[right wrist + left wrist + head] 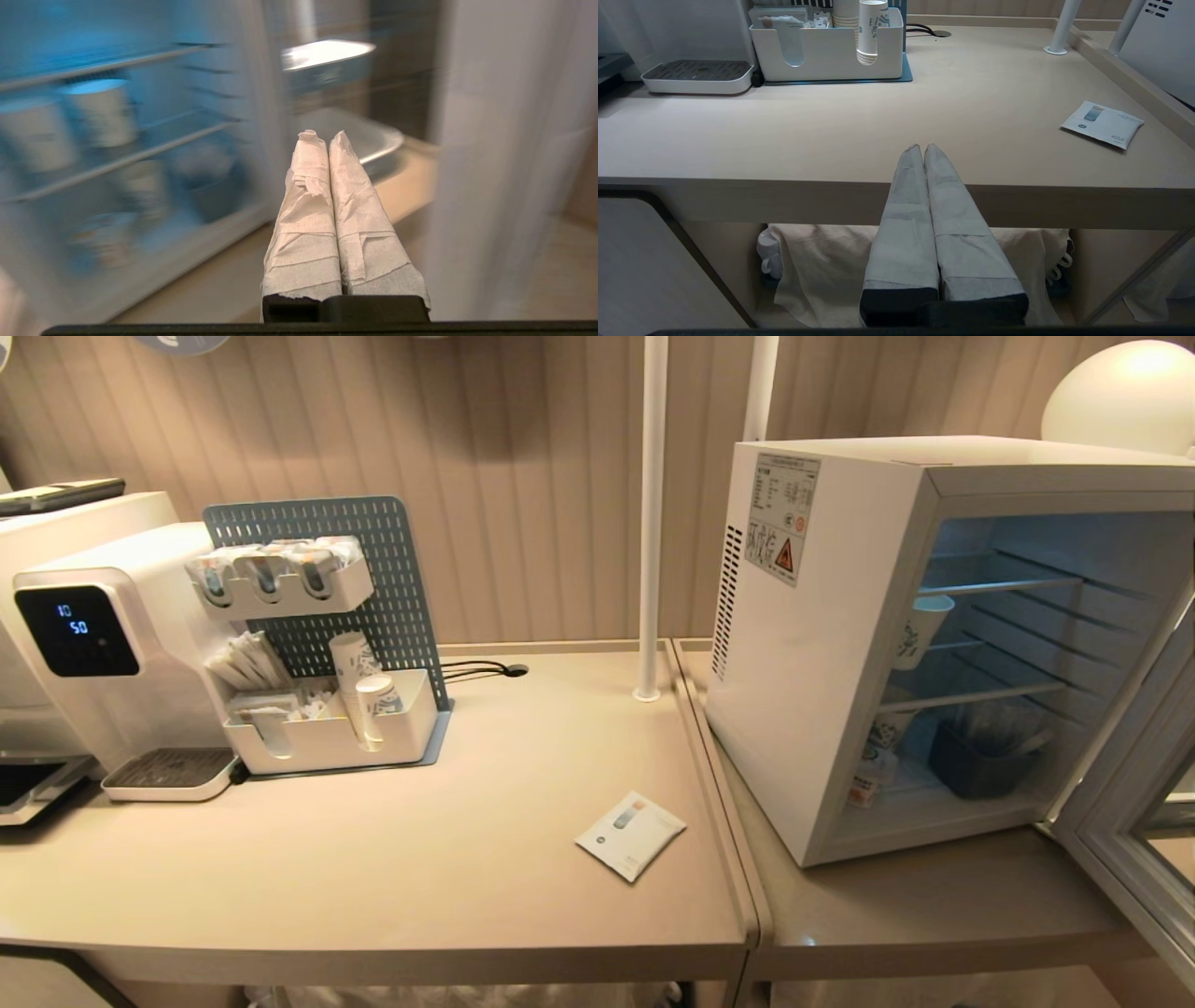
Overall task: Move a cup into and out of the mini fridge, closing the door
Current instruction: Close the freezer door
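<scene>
Mini fridge (822,691) seen at right of head view, door (1134,803) swung open at far right edge. Cup (866,782) seen on fridge floor, lower left of interior. Right gripper (322,135) pressed shut, nothing held, pointed past fridge opening; cup at blurred lower left of wrist view. Left gripper (923,148) shut, empty, parked at table (831,135) edge.

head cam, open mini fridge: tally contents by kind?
Paper cups: 2
Yogurt-style cup: 1
Dark basket: 1
Total: 4
The fridge's near wall may hide more; the right wrist view is too blurred to settle it.
</scene>
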